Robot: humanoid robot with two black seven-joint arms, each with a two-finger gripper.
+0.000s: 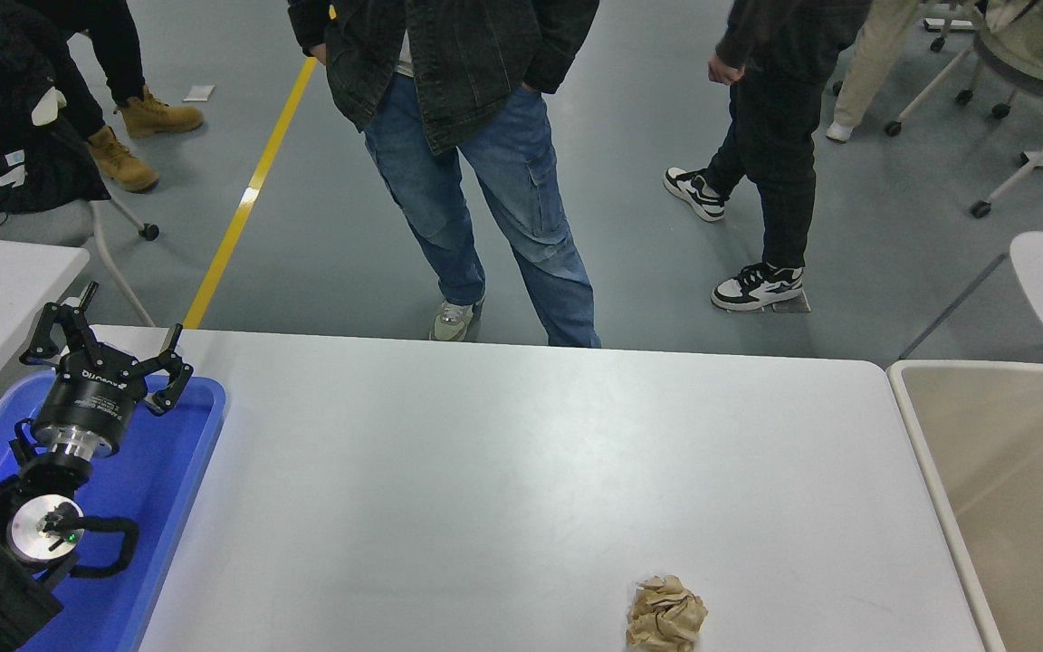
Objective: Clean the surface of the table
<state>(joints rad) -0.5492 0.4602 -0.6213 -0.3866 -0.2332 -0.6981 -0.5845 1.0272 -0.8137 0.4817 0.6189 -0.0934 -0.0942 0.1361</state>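
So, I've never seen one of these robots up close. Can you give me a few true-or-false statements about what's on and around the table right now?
1. A crumpled brown paper ball lies on the table surface. True.
2. The left end effector hangs over the blue tray, open. True.
3. The right end effector is gripping the paper ball. False: nothing touches the ball, and that end effector is out of view.
4. The beige bin stands at the table's left end. False: it is at the right.

The glossy white table surface (503, 453) lies flat, with rounded far corners.
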